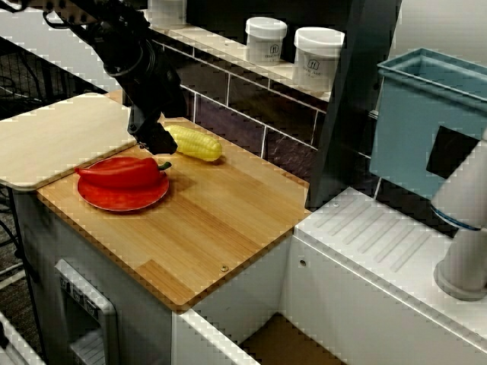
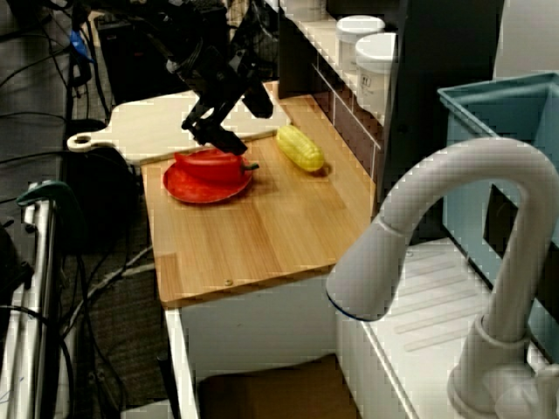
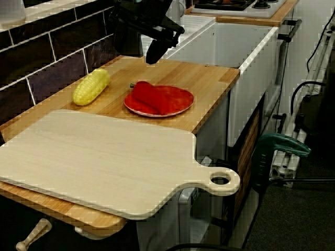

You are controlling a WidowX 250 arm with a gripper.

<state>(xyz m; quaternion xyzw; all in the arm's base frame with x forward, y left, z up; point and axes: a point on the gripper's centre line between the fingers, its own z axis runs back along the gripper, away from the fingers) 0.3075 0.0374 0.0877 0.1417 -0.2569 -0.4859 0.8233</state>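
A red pepper (image 1: 122, 171) lies on a red plate (image 1: 114, 199) on the wooden counter (image 1: 205, 228). Its stem points toward a yellow corn cob (image 1: 195, 142) near the tiled wall. My black gripper (image 1: 156, 137) hangs just above the pepper's stem end, between pepper and corn. In the view from the sink side, the gripper (image 2: 234, 122) shows two spread fingers with nothing between them, one fingertip (image 2: 214, 137) close over the pepper (image 2: 210, 164). In the view from the cutting board side, the gripper (image 3: 144, 52) hovers behind the plate (image 3: 180, 99) and the corn (image 3: 91, 86).
A pale cutting board (image 3: 104, 157) with a handle hole overlaps the counter's left end. Three white jars (image 1: 318, 57) stand on the ledge above the tiles. A blue bin (image 1: 426, 122), a white sink surface (image 1: 380, 251) and a faucet (image 2: 454, 227) lie to the right.
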